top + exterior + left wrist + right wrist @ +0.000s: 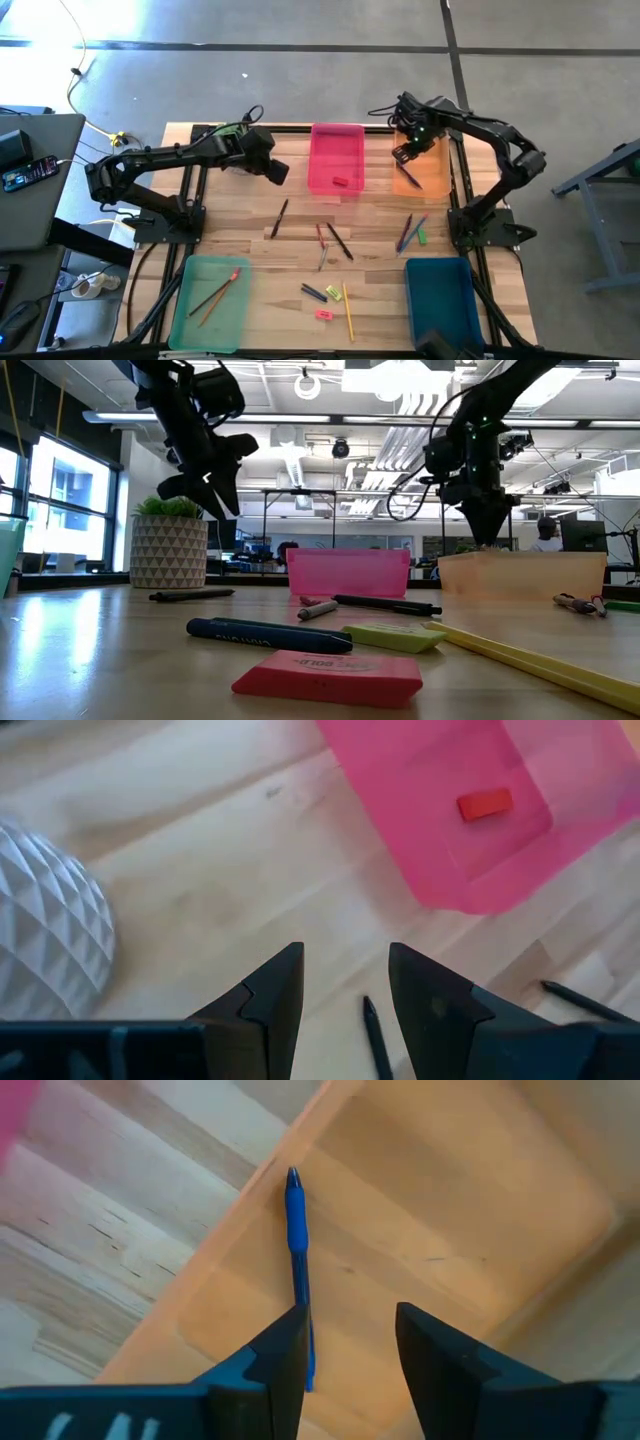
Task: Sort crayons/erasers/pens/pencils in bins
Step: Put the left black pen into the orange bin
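One blue pen (297, 1270) lay in the orange bin (421, 165) just below the right pincer (408, 152), fingers apart, empty. Left pincer (278, 172) hovered open beside the pink bin (336, 158); most pieces remained unsorted on the table (380, 235).

Blue pen (297, 1270) flat inside orange bin (428, 172), upper right of frame. Red eraser (340, 183) in pink bin (336, 143), top centre. Two pencils (215, 296) in green bin (190, 310), lower left. Teal bin (445, 295), lower right.
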Available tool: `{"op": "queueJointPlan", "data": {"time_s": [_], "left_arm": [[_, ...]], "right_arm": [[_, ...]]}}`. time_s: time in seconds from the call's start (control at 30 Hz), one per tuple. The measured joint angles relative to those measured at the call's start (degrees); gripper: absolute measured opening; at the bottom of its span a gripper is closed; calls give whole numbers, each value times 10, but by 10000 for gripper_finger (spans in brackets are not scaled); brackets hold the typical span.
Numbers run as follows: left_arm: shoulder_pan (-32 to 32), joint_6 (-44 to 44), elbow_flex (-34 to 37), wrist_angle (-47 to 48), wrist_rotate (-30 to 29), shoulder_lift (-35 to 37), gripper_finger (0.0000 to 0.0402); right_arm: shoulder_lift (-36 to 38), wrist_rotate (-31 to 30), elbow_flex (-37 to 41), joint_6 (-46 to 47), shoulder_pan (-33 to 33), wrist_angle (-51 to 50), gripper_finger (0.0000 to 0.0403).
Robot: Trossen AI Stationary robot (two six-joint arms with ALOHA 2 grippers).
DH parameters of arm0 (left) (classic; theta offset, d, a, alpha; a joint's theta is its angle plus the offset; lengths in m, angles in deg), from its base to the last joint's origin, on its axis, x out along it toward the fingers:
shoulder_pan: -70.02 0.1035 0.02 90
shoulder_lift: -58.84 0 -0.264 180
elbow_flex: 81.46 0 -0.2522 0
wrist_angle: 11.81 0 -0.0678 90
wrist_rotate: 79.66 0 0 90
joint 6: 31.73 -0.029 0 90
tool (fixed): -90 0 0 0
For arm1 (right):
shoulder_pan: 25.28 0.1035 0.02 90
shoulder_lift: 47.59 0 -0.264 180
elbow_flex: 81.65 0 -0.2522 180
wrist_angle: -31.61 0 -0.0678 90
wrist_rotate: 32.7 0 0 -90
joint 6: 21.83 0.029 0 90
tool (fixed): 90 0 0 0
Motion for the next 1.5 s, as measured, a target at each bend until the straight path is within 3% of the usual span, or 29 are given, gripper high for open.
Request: {"op": "queueJointPlan", "data": {"time_s": [0.27, 0.5, 1.13, 1.5], "left_arm": [[-21, 38, 0, 49, -1, 0, 135], [-58, 79, 0, 61, -2, 0, 135], [-195, 191, 0, 91, -4, 0, 135], [-238, 208, 0, 91, -26, 0, 135]], "right_arm": [[65, 0, 0, 39, 11, 6, 138], [100, 2, 0, 99, 60, 7, 138], [102, -1, 0, 229, 270, 6, 138], [102, -35, 0, 283, 339, 6, 138]]}}
